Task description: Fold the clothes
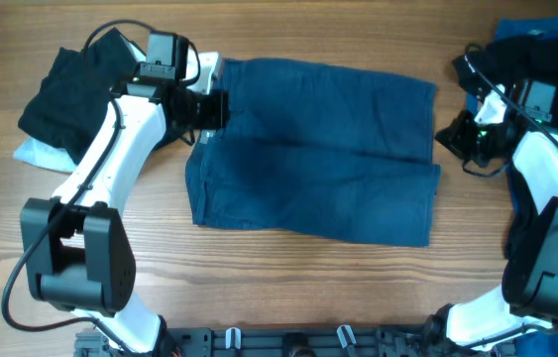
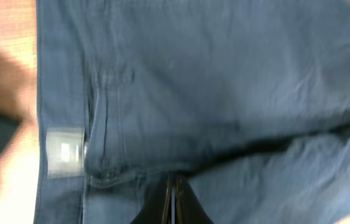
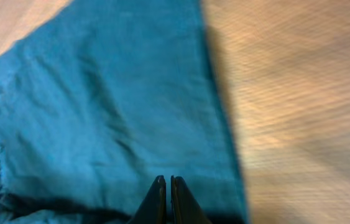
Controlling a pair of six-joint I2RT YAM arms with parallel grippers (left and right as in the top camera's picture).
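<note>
1. Overhead shows the shorts (image 1: 318, 149) spread flat in the middle of the table (image 1: 288, 288), with the waistband (image 1: 197, 183) to the left and the hems (image 1: 433, 169) to the right. No fold is made yet.
2. The left gripper (image 1: 211, 109) sits at the waistband with its jaws together. The right gripper (image 1: 454, 137) sits at the hem end, jaws together too. I cannot tell whether either has cloth nipped between its tips.
3. Risk 1: if the closed tips hold only 1 layer, or nothing, a lift would likely leave the rest lying and give a crooked fold.
4. Risk 2: the 2 grippers stand at opposite ends, so an uneven pull could skew the shorts or bunch the legs where they meet.
5. Risk 3: the bundle (image 1: 70, 84) lies by the left arm and the top (image 1: 546, 45) by the right arm. A wide swing could snag either.
6. The left wrist view shows the pale label (image 2: 64, 151) and the fly stitching (image 2: 103, 124), with the tips over cloth just past the fly.
7. Only the right wrist view puts the right tips over blue cloth; overhead they seem just off the hem.
8. Only overhead shows both arms, the bundle and the top.
</note>
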